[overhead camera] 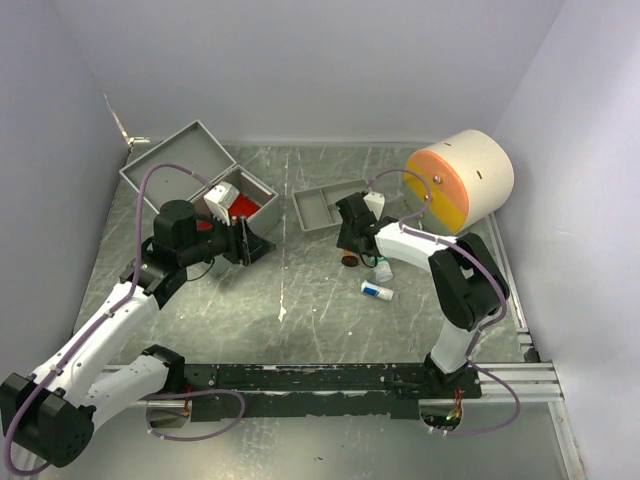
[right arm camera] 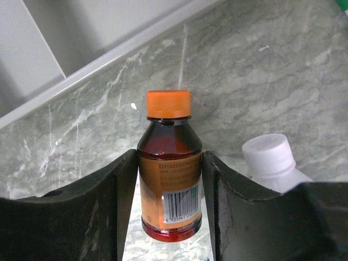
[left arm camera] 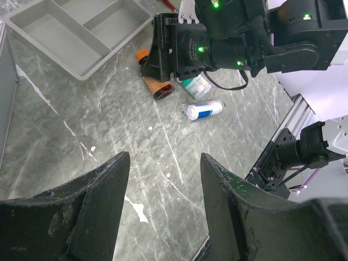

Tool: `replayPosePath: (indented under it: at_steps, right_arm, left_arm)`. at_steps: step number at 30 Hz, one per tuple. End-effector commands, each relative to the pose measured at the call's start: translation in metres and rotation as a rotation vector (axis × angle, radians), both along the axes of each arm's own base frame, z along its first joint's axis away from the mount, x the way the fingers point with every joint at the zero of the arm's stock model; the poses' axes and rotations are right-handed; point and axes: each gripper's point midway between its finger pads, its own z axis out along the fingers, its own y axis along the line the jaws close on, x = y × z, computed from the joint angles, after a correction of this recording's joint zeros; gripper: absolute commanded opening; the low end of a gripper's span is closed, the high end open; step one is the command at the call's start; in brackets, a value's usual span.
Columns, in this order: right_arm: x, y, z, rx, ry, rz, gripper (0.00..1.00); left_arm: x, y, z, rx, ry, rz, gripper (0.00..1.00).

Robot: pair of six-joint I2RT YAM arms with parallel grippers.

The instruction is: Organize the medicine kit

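Desk (overhead camera: pixel 320 335): we see a grey-green marbled top with pale scuffs, and walls on three sides.
Small white tube (overhead camera: pixel 378 291): it lies flat with a blue label, nearest to us among the loose items, right of centre.
White bottle (overhead camera: pixel 383 270): it sits just behind the tube and close beside the amber bottle.
Amber bottle (right arm camera: pixel 169 185): it lies on its side on the desk, with its orange cap pointing away from the wrist camera and its barcode label facing up.
Right pincer (right arm camera: pixel 169 160): we see it closed on the amber bottle, one finger against each side of the body.
Left pincer (left arm camera: pixel 165 163): it is open with nothing between its fingers, held above bare desk and aimed toward the right arm, just beside the kit's near edge.
Grey divided tray (overhead camera: pixel 322 212): it rests past the right pincer, near the middle of the desk, and its compartments show nothing inside.
Medicine kit (overhead camera: pixel 185 160): it sits far left on the desk, open, with the lid thrown back toward the rear wall.
Red item (overhead camera: pixel 247 208): it lies inside the kit's base.
Big cylinder (overhead camera: pixel 460 180): it lies on its side at the far right, cream with an orange and yellow end face.
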Motion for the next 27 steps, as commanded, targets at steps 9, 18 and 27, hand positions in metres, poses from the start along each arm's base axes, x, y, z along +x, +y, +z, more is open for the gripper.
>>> replayPosePath:
  at_steps: [9, 18, 27]
  right_arm:
    - [0.018, 0.004, -0.006, 0.010, -0.005, -0.045, 0.49]
    - [0.026, 0.016, 0.022, 0.150, -0.087, -0.113, 0.31]
    - [0.068, 0.016, 0.100, 0.293, -0.329, -0.292, 0.26]
  left_arm:
    - [0.000, -0.004, 0.000, -0.008, -0.013, -0.023, 0.63]
    - [0.003, -0.002, -0.001, 0.003, -0.013, -0.004, 0.62]
    - [0.007, 0.007, 0.002, 0.026, -0.037, 0.050, 0.61]
